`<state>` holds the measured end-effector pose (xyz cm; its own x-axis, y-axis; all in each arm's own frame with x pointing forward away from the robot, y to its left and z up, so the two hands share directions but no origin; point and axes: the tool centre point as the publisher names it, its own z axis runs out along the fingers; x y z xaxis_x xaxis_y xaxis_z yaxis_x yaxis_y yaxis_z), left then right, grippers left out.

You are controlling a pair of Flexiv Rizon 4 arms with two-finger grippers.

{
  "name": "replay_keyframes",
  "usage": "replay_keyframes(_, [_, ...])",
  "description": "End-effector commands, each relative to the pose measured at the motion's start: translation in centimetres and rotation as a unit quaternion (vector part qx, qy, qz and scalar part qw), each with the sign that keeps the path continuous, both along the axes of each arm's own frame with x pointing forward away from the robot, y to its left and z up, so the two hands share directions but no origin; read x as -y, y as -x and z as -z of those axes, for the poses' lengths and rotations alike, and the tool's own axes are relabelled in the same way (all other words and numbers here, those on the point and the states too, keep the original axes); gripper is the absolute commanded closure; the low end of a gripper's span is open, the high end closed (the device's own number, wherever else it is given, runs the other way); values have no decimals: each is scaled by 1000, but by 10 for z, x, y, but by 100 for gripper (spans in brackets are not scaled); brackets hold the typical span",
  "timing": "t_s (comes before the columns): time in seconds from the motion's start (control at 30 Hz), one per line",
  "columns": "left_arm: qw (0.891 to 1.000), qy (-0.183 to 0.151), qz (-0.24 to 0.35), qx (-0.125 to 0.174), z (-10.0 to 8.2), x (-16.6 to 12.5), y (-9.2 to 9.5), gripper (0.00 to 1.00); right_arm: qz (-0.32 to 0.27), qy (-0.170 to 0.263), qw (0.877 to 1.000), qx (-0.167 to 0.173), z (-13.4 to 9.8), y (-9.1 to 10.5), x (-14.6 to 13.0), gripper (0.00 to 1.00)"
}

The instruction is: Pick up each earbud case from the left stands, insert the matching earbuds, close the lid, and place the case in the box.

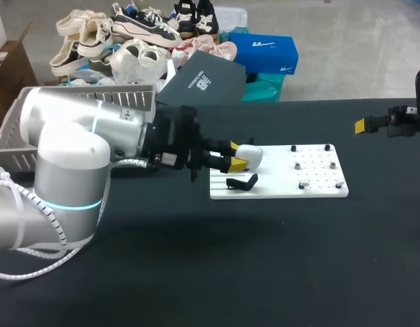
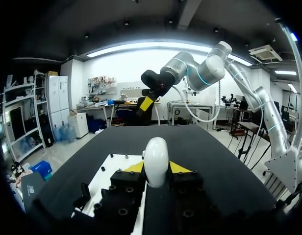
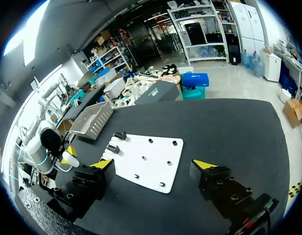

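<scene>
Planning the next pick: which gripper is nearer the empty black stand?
Left. The left gripper, shut on the white case, is right beside the stand; the right gripper is far beyond the board.

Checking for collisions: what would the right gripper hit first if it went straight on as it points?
Likely the white board, which lies just ahead of the right gripper. Depth is unclear, so it may touch the table first.

Robotics lab — left arm (image 1: 73, 146) and right arm (image 2: 212, 66) over black table (image 1: 264, 272), white fixture plate (image 1: 319, 174)
</scene>
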<state>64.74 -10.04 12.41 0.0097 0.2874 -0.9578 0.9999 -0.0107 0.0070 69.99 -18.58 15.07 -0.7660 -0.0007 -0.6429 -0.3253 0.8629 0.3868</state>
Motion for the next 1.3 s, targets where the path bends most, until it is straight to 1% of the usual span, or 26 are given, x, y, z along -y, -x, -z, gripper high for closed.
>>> replay_keyframes(0.03, [1000, 15, -10, 9, -7, -4, 8, 100, -1, 0, 1000, 0, 0, 0, 0, 0])
replay_keyframes(0.1, [1000, 20, -11, 10, -11, -5, 9, 100, -1, 0, 1000, 0, 0, 0, 0, 0])
replay_keyframes(1.03, [1000, 20, -11, 10, -11, -5, 9, 100, -1, 0, 1000, 0, 0, 0, 0, 0])
replay_keyframes(1.13, [999, 35, -7, 4, -5, 0, 13, 100, -1, 0, 1000, 0, 0, 0, 0, 0])
replay_keyframes(1.3, [999, 36, 9, 14, 5, 22, 15, 100, -1, 0, 1000, 0, 0, 0, 0, 0])
